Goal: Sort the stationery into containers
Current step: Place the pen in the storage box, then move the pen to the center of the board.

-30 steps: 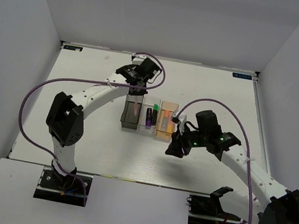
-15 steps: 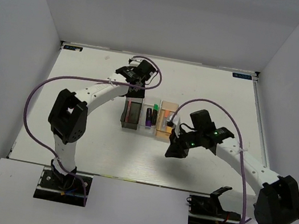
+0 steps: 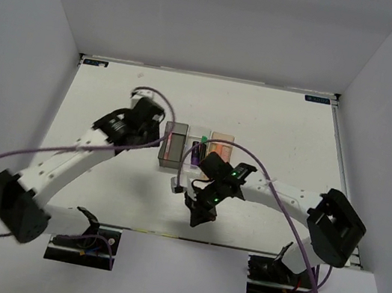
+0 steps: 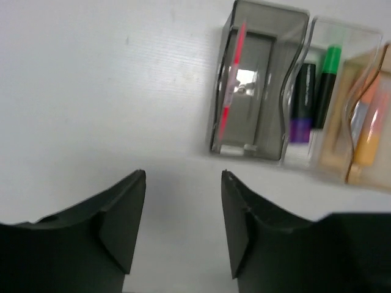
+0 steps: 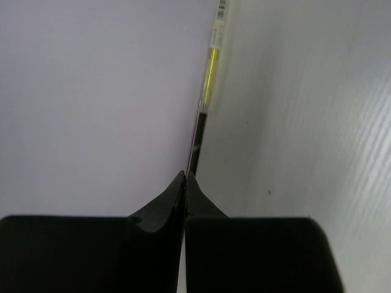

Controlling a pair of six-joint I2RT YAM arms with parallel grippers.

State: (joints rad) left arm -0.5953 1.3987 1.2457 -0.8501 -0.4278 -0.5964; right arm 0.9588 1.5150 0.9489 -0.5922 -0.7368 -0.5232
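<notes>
Three joined containers stand mid-table: a smoky grey bin [image 4: 263,116] [image 3: 171,150], a clear bin [image 4: 317,155] and an orange-tan bin [image 4: 339,162] [image 3: 221,140]. A pink pen [image 4: 232,79] leans inside the grey bin. Highlighters with a purple cap [image 4: 300,122] and a green cap [image 4: 330,61] lie in the clear bin. An orange-capped highlighter [image 4: 370,131] lies in the tan bin. My left gripper [image 4: 183,174] [image 3: 154,132] is open and empty, left of the bins. My right gripper [image 5: 186,174] [image 3: 194,218] is shut and empty.
White walls close in the table [image 3: 276,123] on three sides. The right arm's forearm [image 3: 278,195] and its purple cable [image 3: 254,160] stretch across the area just in front of the bins.
The left gripper opened and drew back leftward from over the grey bin, leaving the pink pen inside. The right gripper shut and swung left and nearer, in front of the bins.
</notes>
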